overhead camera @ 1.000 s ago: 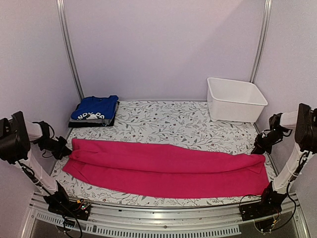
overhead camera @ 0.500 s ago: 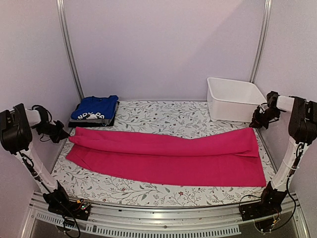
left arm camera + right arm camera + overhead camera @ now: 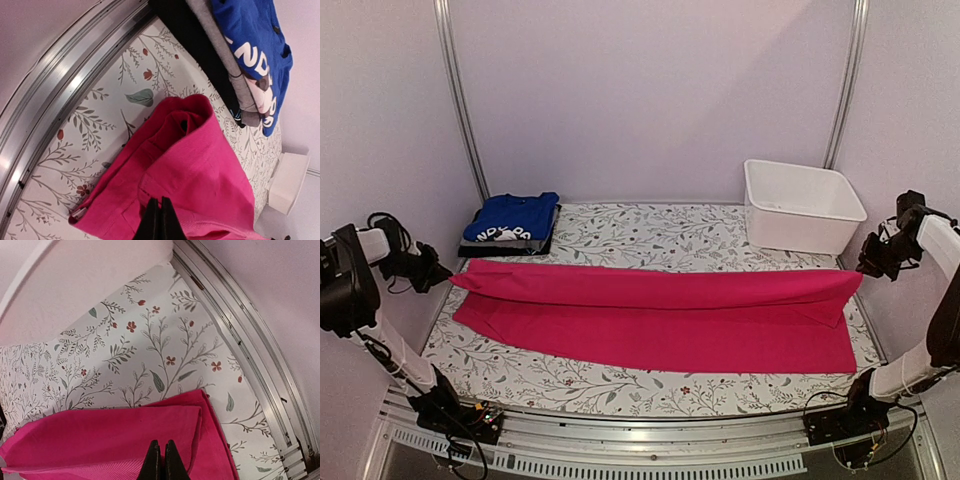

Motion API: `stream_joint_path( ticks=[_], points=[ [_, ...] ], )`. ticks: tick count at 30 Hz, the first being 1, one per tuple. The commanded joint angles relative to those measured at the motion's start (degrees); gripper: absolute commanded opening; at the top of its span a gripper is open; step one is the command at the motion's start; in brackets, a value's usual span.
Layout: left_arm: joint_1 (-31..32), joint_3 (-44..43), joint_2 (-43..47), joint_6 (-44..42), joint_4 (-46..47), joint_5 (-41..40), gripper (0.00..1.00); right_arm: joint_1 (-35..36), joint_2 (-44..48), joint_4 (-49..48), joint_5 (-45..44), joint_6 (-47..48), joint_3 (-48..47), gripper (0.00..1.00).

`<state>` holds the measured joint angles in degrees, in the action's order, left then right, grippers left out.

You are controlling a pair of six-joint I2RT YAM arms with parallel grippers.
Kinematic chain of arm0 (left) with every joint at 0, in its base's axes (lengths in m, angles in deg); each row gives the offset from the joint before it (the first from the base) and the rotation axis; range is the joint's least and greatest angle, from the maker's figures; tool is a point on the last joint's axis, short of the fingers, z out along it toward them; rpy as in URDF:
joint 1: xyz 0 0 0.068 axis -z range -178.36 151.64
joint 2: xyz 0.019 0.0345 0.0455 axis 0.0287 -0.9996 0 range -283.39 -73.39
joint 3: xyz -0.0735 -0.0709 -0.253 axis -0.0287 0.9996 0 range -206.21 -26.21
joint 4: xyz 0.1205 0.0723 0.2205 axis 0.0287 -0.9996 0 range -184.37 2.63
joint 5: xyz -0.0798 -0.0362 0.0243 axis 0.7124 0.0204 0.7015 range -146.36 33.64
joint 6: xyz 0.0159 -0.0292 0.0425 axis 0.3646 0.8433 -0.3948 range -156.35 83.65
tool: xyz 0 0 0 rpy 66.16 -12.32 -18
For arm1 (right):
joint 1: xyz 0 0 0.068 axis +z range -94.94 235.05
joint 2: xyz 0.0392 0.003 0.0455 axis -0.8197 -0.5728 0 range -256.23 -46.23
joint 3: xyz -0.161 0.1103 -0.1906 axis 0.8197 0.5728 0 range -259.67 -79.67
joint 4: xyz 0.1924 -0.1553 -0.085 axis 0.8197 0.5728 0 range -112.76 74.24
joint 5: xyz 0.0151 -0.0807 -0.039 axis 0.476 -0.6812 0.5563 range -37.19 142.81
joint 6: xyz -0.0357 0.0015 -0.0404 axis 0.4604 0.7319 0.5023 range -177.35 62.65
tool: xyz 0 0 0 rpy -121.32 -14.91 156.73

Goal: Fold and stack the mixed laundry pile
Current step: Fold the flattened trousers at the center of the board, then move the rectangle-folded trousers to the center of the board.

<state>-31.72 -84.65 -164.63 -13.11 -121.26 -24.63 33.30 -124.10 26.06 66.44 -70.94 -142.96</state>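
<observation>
A long magenta-pink garment (image 3: 660,315) lies stretched across the floral table covering, its far layer raised off the near one. My left gripper (image 3: 440,276) is shut on its left end, and in the left wrist view the gripper (image 3: 160,202) pinches the pink cloth (image 3: 200,155). My right gripper (image 3: 863,270) is shut on the right end, and in the right wrist view the gripper (image 3: 163,445) clamps the pink top layer (image 3: 100,435). At the back left a folded royal-blue garment (image 3: 512,217) with white print tops a stack over a grey garment (image 3: 220,60) and a dark one.
A white plastic bin (image 3: 804,205) stands at the back right, just beyond the garment's right end. Metal rails (image 3: 250,345) run along both table sides close to each gripper. The folded stack (image 3: 250,45) sits just past the garment's left end.
Both grippers carried the garment's edge away from the near side and pulled it taut. The right gripper then came back from beside the bin toward the right rail. The bin shifted slightly right.
</observation>
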Motion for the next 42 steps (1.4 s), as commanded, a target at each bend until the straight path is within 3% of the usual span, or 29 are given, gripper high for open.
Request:
stream_joint_path(
  ticks=[1,4,6,8,9,12,14,20,24,29,36,42],
  points=[
    [-3.8,2.3,2.4,-3.8,-2.2,-3.2,0.0,-2.7,3.8,0.8,-7.6,-2.7,5.5,0.0],
    [-3.8,2.9,2.0,-5.1,-3.6,-4.8,0.0,-4.0,4.2,1.6,-8.4,-3.7,6.9,0.0],
    [-4.0,3.0,2.2,-4.7,-4.3,-6.6,0.28,-5.2,4.2,1.7,-6.8,-4.4,7.5,0.05],
    [-4.1,3.1,3.9,-4.1,-3.3,-6.9,0.6,-5.9,4.5,1.6,-6.5,-5.2,7.0,0.45],
    [-4.1,3.1,5.5,-3.7,-2.2,-6.6,0.7,-5.9,5.1,0.9,-6.8,-5.6,6.4,0.59],
    [-2.7,2.4,10.1,-3.4,1.3,-6.5,0.86,-5.8,7.3,-0.2,-7.1,-5.4,3.1,0.73],
    [0.0,1.4,11.2,-4.0,2.8,-6.6,0.98,-5.7,6.3,-0.7,-4.0,-3.4,1.7,0.74],
    [13.1,-1.9,5.4,-3.9,2.8,-2.8,1.0,0.9,4.5,-4.5,8.2,-2.3,5.3,0.66],
    [22.8,-3.8,0.4,-4.0,3.2,-2.5,1.0,9.1,0.0,-5.1,9.5,-3.4,7.3,0.65],
    [30.6,-3.5,-5.8,-0.6,2.2,-3.3,1.0,12.9,-6.6,-5.7,11.8,-2.1,7.7,0.63],
    [25.2,6.9,-9.5,7.2,3.6,-5.6,1.0,15.1,-16.8,-5.9,12.1,1.3,6.7,0.63],
    [13.6,14.6,-6.8,11.7,5.4,-8.6,1.0,21.1,-24.9,-9.1,12.6,0.7,2.6,0.63]
  ],
)
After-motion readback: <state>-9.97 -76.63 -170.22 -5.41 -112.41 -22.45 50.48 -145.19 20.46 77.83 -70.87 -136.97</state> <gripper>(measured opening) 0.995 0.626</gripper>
